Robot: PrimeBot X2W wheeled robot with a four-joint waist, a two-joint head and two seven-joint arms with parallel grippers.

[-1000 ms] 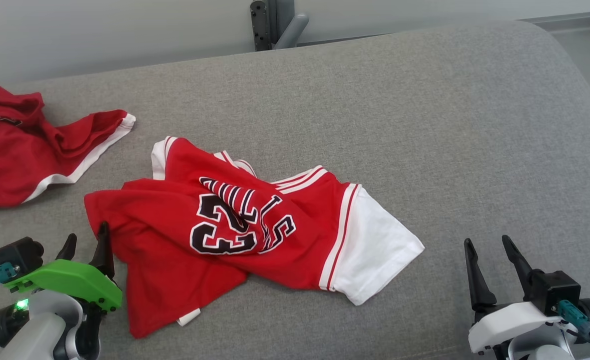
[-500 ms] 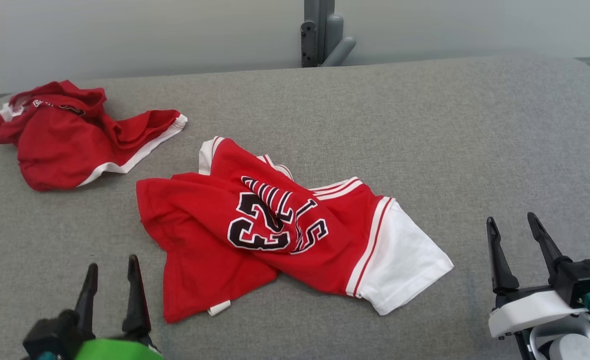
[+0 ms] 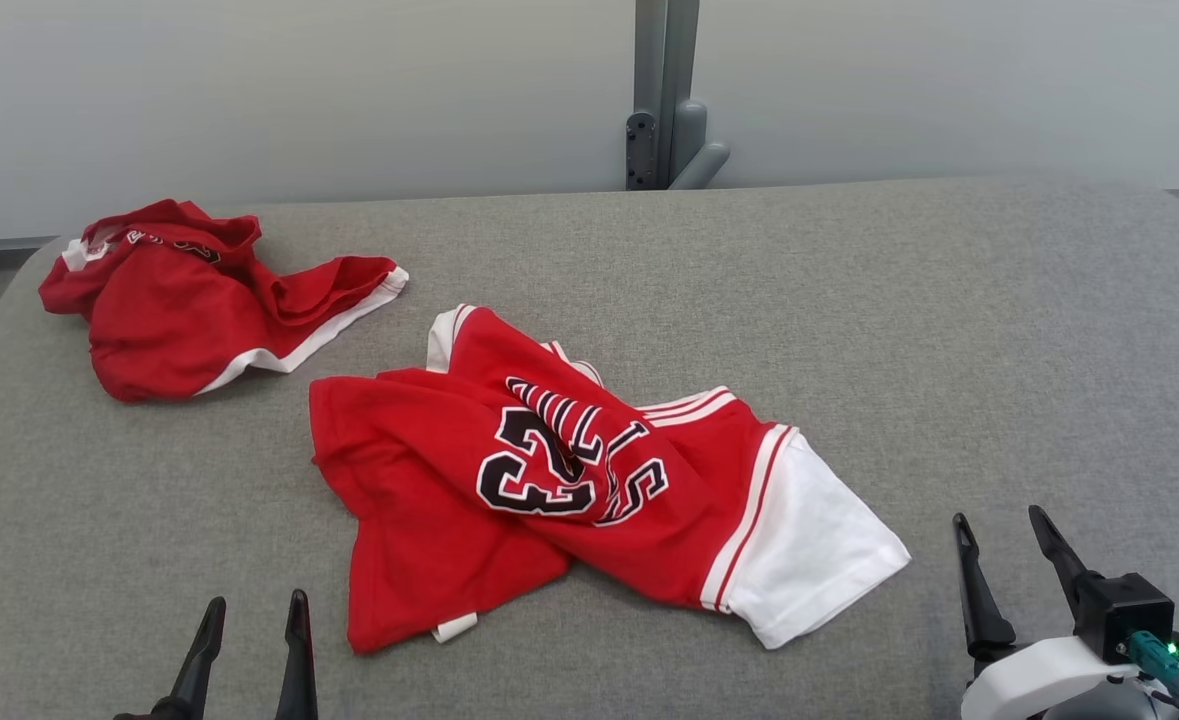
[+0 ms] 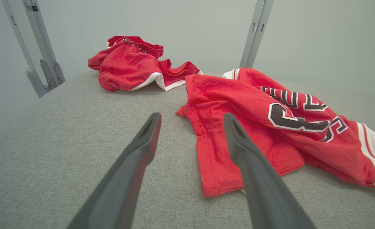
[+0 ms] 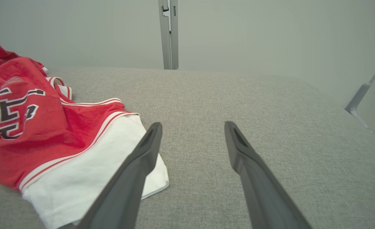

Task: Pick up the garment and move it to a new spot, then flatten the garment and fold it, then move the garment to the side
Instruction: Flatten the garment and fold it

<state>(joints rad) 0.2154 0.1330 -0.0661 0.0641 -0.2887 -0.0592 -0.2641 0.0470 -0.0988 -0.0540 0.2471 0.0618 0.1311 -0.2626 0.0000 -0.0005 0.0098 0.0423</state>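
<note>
1. Where the grey padded surface (image 3: 949, 330) rounds off at its far left corner, a crumpled red cloth (image 3: 169, 310) with white trim lies in a heap, well apart from both arms. The left wrist view shows it (image 4: 127, 63) beyond the shirt's far edge.
2. At the lower left of the head view, the left end effector (image 3: 257, 600) has its two dark fingers apart and holds nothing. It is near the shirt's lower left corner. In its own wrist view (image 4: 191, 116) the right finger crosses the shirt's hem, and I cannot tell whether it touches the cloth.
3. Around the middle of the surface, a little left of centre, lies the red shirt (image 3: 429, 470), rumpled and partly folded over itself. A black and white 23 and creased lettering face up. A small white tag (image 3: 454, 628) pokes out at the near hem.
4. Behind the surface, a grey metal post (image 3: 664, 100) stands upright against the pale wall.
5. At the shirt's right end, a white sleeve (image 3: 819, 550) edged with red and white stripes lies flat on the surface.
6. At the lower right, the right end effector (image 3: 999, 516) is empty, with its fingers apart. It is near the sleeve but clear of it. In the right wrist view (image 5: 193, 124) the left finger crosses the sleeve's (image 5: 104, 159) corner.
</note>
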